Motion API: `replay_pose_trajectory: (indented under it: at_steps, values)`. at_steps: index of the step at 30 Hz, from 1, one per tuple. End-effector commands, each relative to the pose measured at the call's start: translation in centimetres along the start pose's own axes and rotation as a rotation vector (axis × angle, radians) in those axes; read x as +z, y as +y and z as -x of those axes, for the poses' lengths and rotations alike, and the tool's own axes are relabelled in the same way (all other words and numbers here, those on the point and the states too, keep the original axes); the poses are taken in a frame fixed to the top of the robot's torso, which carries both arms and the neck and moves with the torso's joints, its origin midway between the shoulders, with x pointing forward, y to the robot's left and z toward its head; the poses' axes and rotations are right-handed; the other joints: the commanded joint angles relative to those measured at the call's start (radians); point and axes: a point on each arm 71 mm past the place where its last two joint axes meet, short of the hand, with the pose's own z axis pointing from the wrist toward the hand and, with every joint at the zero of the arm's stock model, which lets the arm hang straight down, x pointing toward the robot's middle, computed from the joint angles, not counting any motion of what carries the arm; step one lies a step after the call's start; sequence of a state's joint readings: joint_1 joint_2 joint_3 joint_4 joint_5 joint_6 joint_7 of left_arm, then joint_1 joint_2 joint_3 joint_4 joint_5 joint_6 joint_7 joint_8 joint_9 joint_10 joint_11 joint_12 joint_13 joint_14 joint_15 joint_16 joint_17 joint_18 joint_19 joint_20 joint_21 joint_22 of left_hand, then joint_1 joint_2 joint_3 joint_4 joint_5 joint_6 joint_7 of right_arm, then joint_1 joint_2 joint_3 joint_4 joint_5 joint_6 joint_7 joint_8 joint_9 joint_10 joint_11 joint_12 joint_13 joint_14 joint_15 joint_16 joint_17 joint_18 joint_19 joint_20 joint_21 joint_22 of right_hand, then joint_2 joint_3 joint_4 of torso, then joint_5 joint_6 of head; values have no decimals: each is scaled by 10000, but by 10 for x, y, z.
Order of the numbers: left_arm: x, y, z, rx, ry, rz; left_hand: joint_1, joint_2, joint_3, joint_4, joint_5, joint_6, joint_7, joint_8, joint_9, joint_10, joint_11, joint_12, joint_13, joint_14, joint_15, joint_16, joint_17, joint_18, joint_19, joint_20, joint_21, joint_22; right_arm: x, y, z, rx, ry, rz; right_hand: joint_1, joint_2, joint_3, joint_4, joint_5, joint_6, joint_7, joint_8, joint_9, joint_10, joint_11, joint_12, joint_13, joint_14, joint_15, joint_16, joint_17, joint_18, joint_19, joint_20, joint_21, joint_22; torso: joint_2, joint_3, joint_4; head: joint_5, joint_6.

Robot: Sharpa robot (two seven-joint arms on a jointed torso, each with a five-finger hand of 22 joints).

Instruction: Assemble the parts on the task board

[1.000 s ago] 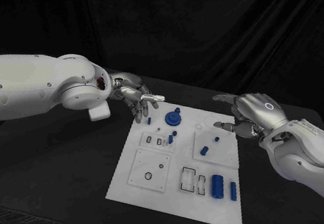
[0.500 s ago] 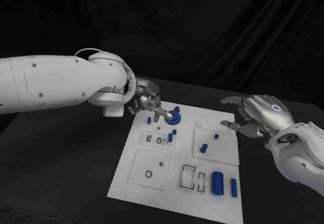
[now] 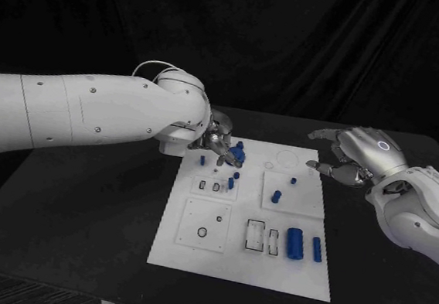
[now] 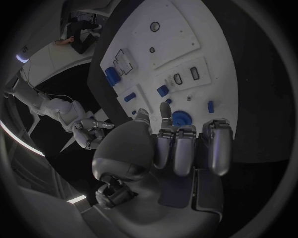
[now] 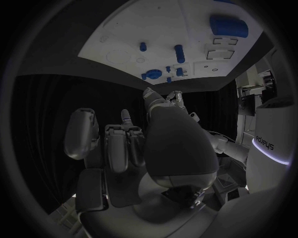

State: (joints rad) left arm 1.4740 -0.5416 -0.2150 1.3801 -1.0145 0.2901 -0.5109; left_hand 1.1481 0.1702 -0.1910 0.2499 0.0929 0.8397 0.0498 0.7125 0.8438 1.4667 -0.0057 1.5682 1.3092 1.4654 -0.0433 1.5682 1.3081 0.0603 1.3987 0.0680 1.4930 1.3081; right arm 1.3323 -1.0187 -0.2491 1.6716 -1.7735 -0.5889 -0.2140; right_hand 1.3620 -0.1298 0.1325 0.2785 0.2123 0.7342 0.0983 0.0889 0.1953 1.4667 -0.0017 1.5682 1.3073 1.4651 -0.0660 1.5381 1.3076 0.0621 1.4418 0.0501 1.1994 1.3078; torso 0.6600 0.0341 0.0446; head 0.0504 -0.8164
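Observation:
The white task board (image 3: 235, 268) lies in the middle of the black table. A blue round part (image 3: 236, 155) stands near its far left corner. My left hand (image 3: 216, 144) is right at that part, fingertips beside it and fingers curled in; in the left wrist view the round part (image 4: 181, 118) shows just past the fingertips (image 4: 164, 110). My right hand (image 3: 354, 156) hovers by the board's far right corner, fingers loosely bent, holding nothing. A large blue cylinder (image 3: 296, 244) and a thinner blue piece (image 3: 317, 249) lie at the near right.
Small blue pegs (image 3: 276, 199) stand in the board's middle plates, with another peg (image 3: 230, 185) to their left. A black ring (image 3: 201, 233) lies on the near left plate. Bare black tabletop (image 3: 75, 207) surrounds the board.
My left arm has swung in toward the board, carrying its hand from the far left corner onto the blue round part. The right hand has drifted slightly to the right.

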Motion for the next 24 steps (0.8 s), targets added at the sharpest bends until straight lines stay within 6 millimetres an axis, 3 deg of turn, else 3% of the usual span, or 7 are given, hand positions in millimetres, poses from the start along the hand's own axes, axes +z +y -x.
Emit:
replay_pose_trajectory:
  at_steps: [1, 6, 9, 14, 15, 17, 24]
  values:
    - [3, 3, -5, 333, 302, 702, -143, -10, -8, 89, -62, 57, -19, 24, 115, 1041, -59, 26, 2616, 1054, -81, 26, 2627, -139, 40, -45, 30, 903, 0, -3, 1, 35, -217, -308, -24, 96, -6, -59, 47, 114, 2, 54, -9, 1041, 47, 26, 2635, 989, 55, 15, 2400, 98, 78, -6, 32, 1685, -51, 67, -133, 105, -61]
    - [9, 3, -12, 273, 386, 919, -227, -12, 6, 134, -95, 78, -36, -66, 209, 1041, -76, 26, 2616, 1054, -101, 26, 2627, -128, 3, -67, 4, 869, -1, -3, 1, 43, -229, -356, 52, 58, -12, -143, -11, 212, 1, 68, -23, 1041, 46, 26, 2635, 984, 54, -6, 2384, 100, 80, -8, 25, 1683, -58, 74, -151, 118, -74]
    - [11, 4, -16, 205, 419, 1002, -159, -23, 63, 70, -54, 92, -49, -151, 250, 1041, -90, 26, 2616, 1054, -113, 26, 2627, -127, 2, -81, -2, 869, -1, -3, 1, 53, -261, -351, 69, 51, -14, -160, -32, 228, -1, 68, -27, 1041, 45, 26, 2635, 984, 53, -8, 2383, 101, 78, -8, 19, 1681, -66, 78, -152, 224, -101]
    - [16, 8, -23, 14, 393, 1052, -73, -37, 157, -23, 70, 146, -60, -325, 304, 1041, -103, 26, 2616, 1054, -131, 26, 2627, -108, -63, -100, -45, 807, -1, -3, 2, 73, -344, -371, 69, 46, -20, -166, -64, 247, -3, 69, -32, 1041, 43, 26, 2635, 983, 53, -14, 2378, 95, 89, -9, 49, 1688, -109, 117, -209, 352, -184]
    - [18, 8, -26, -59, 381, 1066, -74, -38, 159, -24, 73, 151, -60, -328, 306, 1041, -104, 26, 2616, 1054, -131, 26, 2627, -110, -56, -101, -43, 814, -2, -4, 2, 74, -373, -391, 68, 42, -24, -167, -82, 254, -5, 67, -35, 1041, 42, 26, 2635, 980, 52, -27, 2369, 94, 92, -10, 55, 1690, -136, 147, -220, 379, -236]
    - [21, 9, -28, -128, 371, 1061, -92, -38, 161, -13, 83, 177, -62, -346, 317, 1041, -106, 26, 2616, 1054, -134, 26, 2627, -106, -71, -104, -52, 799, -3, -5, 3, 70, -396, -411, 68, 42, -24, -167, -82, 254, -5, 67, -35, 1041, 42, 26, 2635, 980, 52, -27, 2369, 94, 92, -10, 55, 1690, -145, 148, -229, 409, -273]
    - [27, 4, -33, -347, 213, 699, -26, -51, 279, -87, 186, 216, -49, -623, 406, 1041, -90, 26, 2616, 1054, -121, 26, 2627, -65, -242, -106, -156, 650, -5, -6, 3, 74, -420, -446, 60, 42, -29, -164, -105, 263, -6, 66, -38, 1041, 41, 26, 2635, 981, 51, -20, 2374, 90, 100, -10, 78, 1695, -184, 158, -227, 372, -338]
